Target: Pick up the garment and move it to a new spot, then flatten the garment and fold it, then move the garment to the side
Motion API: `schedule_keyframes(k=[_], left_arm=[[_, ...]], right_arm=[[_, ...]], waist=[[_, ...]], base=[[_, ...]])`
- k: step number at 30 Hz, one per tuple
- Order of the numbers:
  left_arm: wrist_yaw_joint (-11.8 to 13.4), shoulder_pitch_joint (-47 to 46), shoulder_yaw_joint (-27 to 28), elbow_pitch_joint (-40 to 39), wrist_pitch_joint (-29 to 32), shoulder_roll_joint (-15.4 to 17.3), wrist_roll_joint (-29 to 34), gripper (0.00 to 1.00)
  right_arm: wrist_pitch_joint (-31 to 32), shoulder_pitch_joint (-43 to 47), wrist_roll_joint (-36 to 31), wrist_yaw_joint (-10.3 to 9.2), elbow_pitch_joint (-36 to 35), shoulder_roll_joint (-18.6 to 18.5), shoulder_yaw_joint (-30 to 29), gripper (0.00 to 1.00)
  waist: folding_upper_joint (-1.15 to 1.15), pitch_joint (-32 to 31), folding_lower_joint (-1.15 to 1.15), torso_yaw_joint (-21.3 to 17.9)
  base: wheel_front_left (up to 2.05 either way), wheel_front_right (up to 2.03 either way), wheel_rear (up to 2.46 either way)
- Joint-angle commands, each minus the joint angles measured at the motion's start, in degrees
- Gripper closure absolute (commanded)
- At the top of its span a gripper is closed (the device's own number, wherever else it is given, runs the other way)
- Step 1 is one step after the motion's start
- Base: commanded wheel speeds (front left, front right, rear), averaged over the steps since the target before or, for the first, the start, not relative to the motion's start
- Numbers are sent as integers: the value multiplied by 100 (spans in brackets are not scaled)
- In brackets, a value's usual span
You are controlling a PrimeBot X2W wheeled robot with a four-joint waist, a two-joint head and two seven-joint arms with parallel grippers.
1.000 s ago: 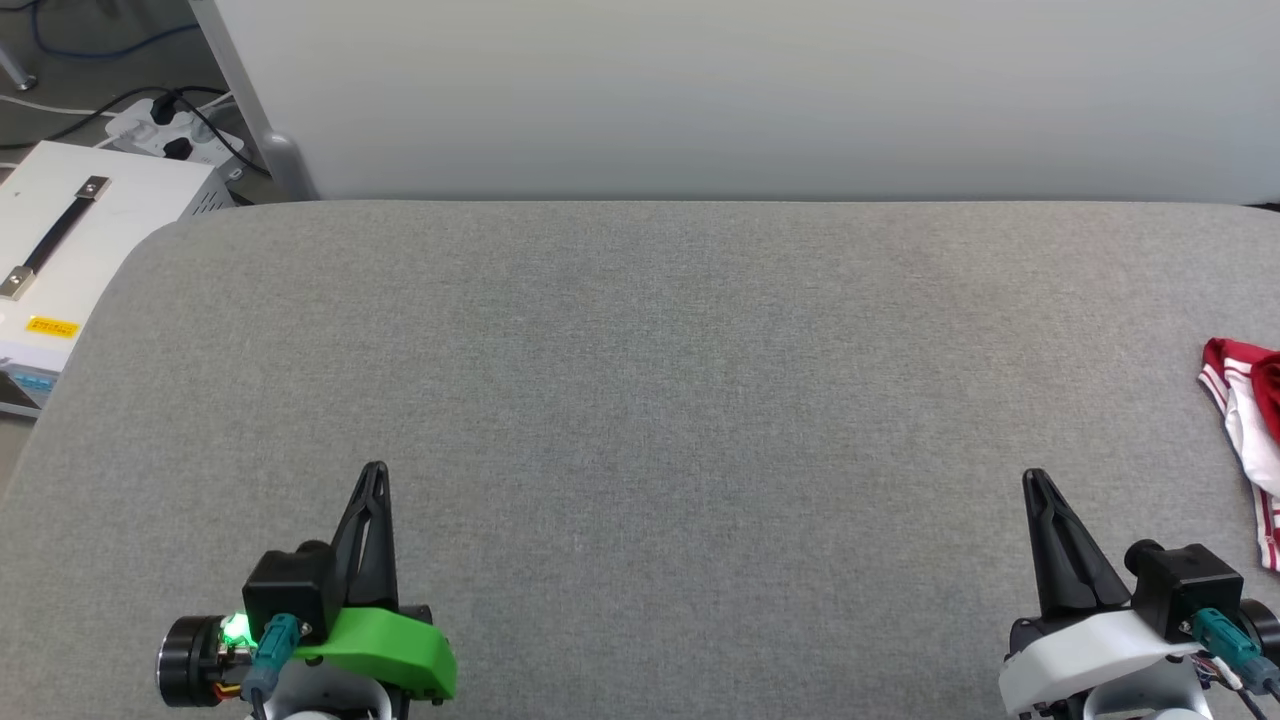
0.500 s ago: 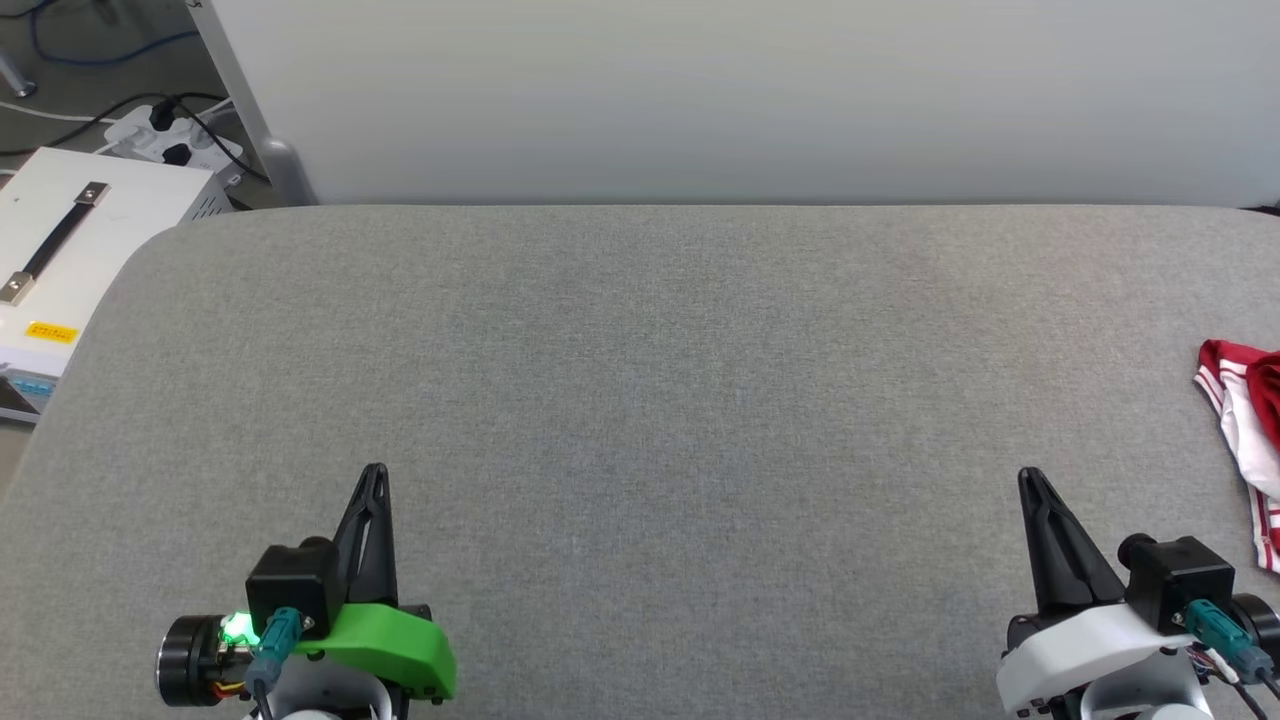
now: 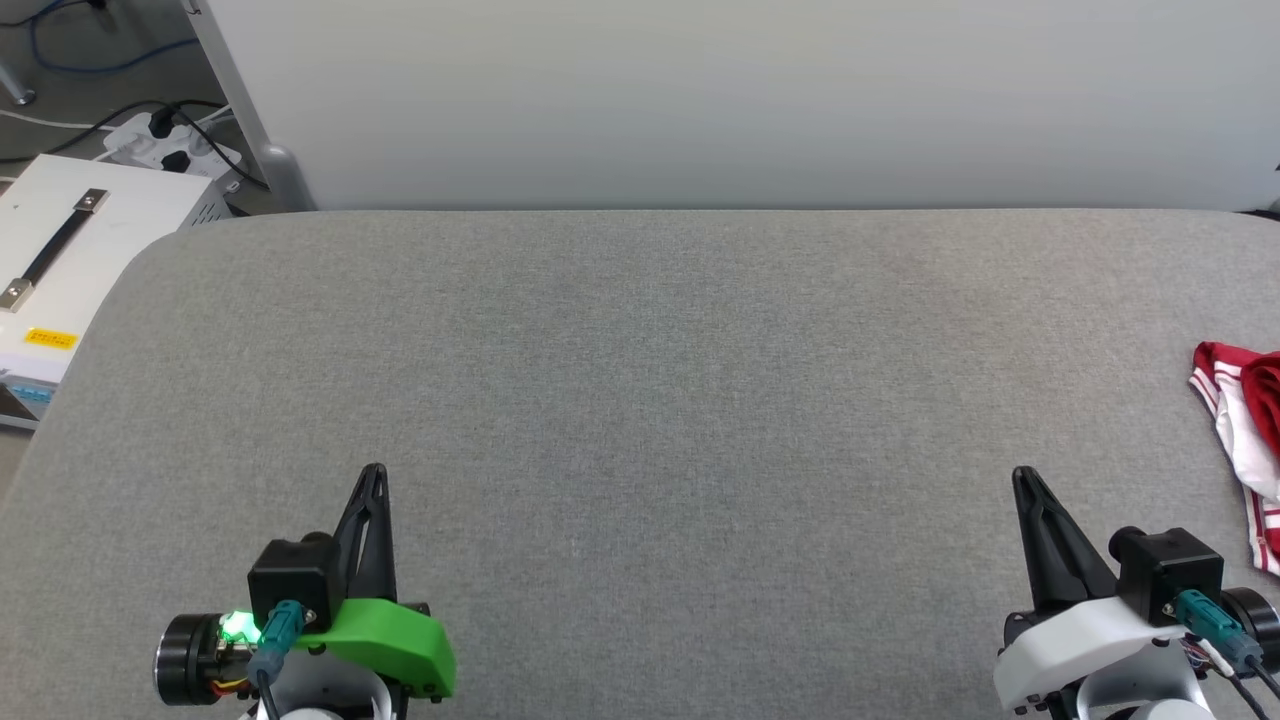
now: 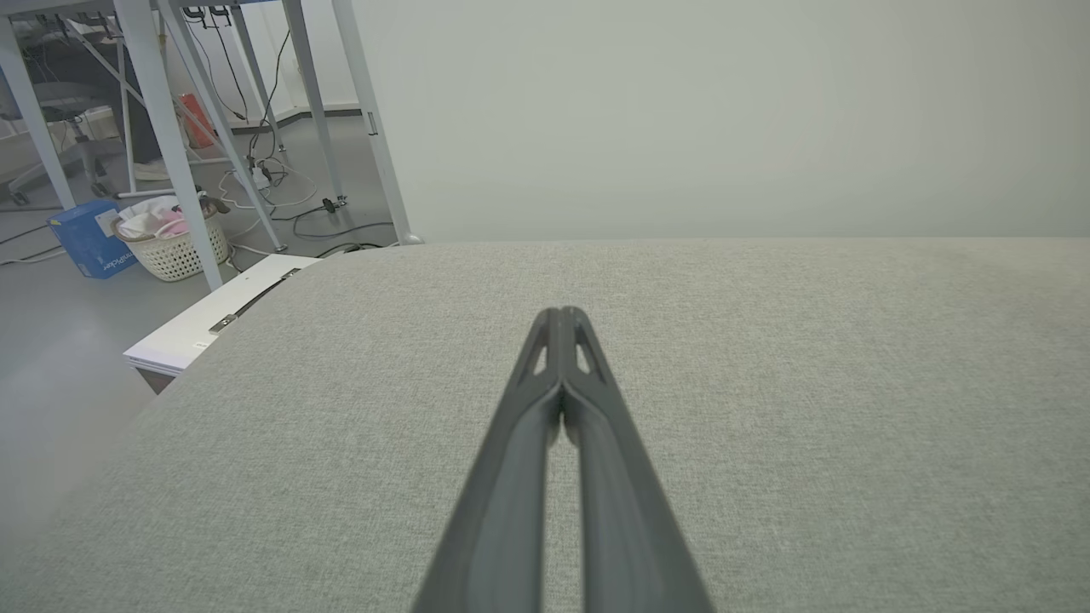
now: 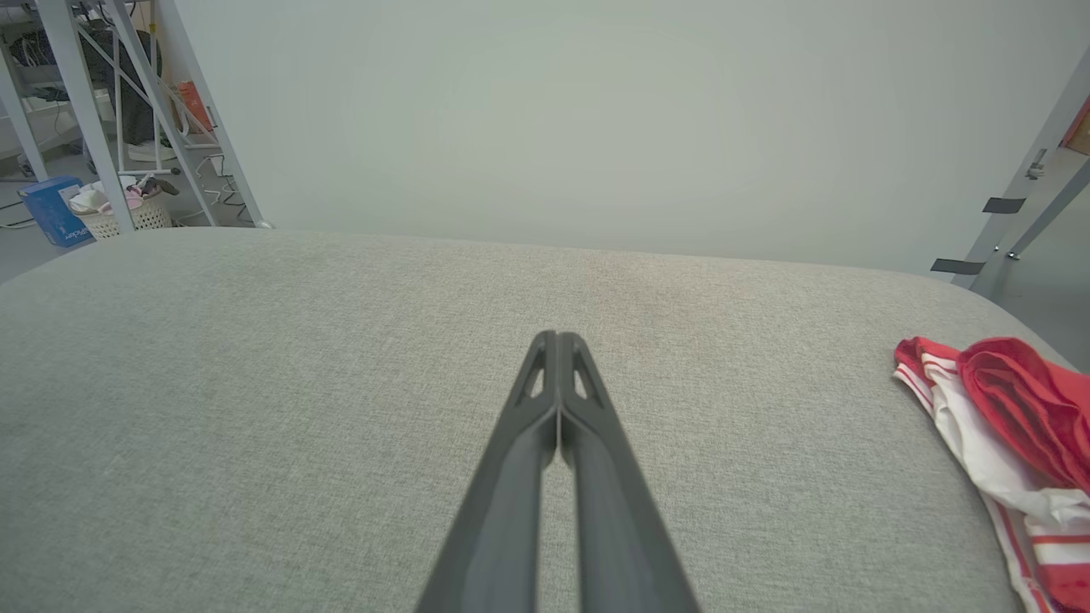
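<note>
The garment lies crumpled at the far right edge of the grey padded table, red with white and red-white striped trim; most of it is cut off by the frame. The right wrist view has the garment at its right side. My right gripper is shut and empty at the lower right, left of and nearer than the garment, apart from it. Its shut tips hover over bare fabric. My left gripper is shut and empty at the lower left, its tips over bare table.
A white box with a black handle and a power strip with cables sit on the floor past the table's left corner. A pale wall panel stands behind the table. Metal frame legs and a basket are at the far left.
The whole head view has drifted slightly, so the camera moved. Both grippers stay shut and the garment lies where it was.
</note>
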Motion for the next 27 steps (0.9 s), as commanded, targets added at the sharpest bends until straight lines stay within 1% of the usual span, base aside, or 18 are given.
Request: schedule_keyframes(k=[1,27], left_arm=[[27,-57,8,-34,49,-23,51,100],[74,-81,14,-120,348,-32,135,100]], right_arm=[[35,-117,-72,-2,-33,-1,10,100],[334,-188,-233,-3,-86,0,39,100]], waist=[[0,-4,0,-2],[0,-70,0,-31]], base=[[0,0,0],[0,0,0]])
